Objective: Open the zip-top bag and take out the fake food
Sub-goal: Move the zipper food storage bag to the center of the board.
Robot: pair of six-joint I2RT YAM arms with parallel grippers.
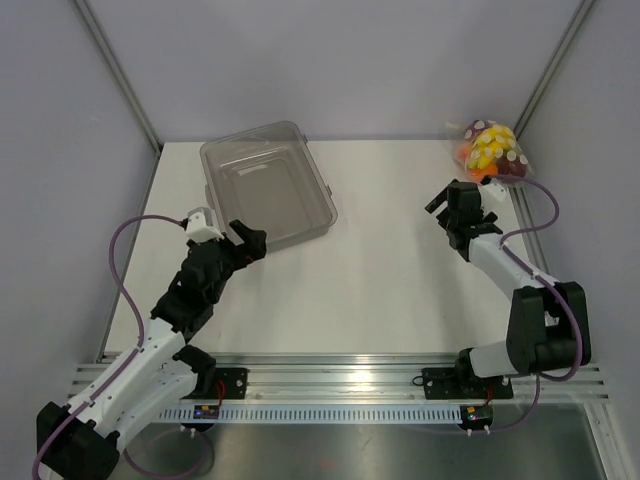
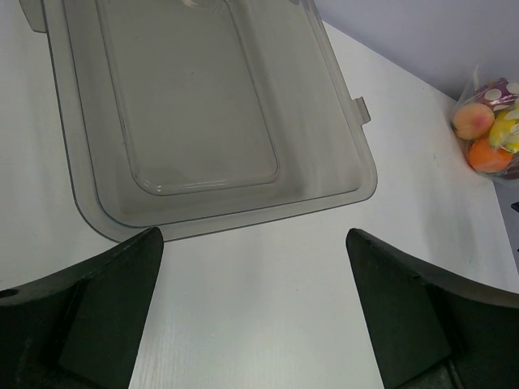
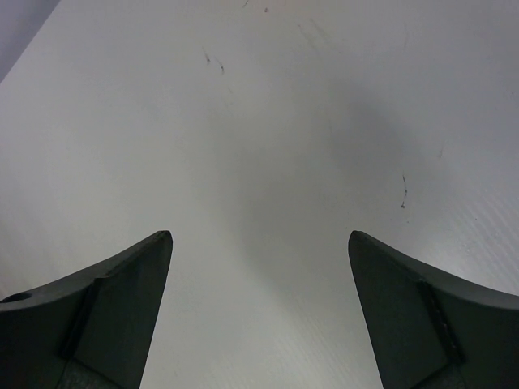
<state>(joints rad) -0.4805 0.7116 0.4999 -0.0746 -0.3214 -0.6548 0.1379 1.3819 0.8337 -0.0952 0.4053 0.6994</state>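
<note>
The zip-top bag is a clear crinkly pouch at the table's far right corner, filled with fake food: yellow, orange and dark red pieces. It also shows at the right edge of the left wrist view, with a peach, an orange and a yellow piece inside. My right gripper is open and empty over bare table, a short way in front of and left of the bag. My left gripper is open and empty, just in front of the tub's near edge.
A rigid clear-grey plastic tub stands at the back left, empty. Grey walls close the table at the back and both sides. A metal rail runs along the near edge.
</note>
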